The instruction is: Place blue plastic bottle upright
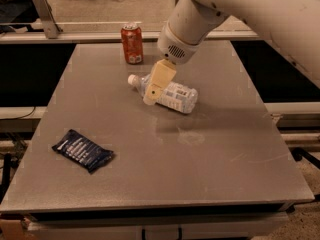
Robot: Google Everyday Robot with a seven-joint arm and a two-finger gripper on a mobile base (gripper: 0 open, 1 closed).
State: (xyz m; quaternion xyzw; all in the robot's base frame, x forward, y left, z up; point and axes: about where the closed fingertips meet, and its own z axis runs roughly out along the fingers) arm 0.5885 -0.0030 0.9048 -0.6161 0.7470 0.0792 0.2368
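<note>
The blue plastic bottle (pixel 172 95) lies on its side near the middle of the grey table (pixel 210 149), its white cap pointing to the back left. It is clear plastic with a pale printed label. My gripper (pixel 152 95) hangs from the white arm at the upper right and sits over the bottle's neck end, its cream fingers (pixel 159 80) covering part of the bottle. I cannot make out whether the bottle is gripped.
A red-orange soda can (pixel 132 44) stands upright at the back of the table, close behind the bottle. A flat dark-blue packet (pixel 82 150) lies at the front left. A rail with posts runs behind the table's far edge.
</note>
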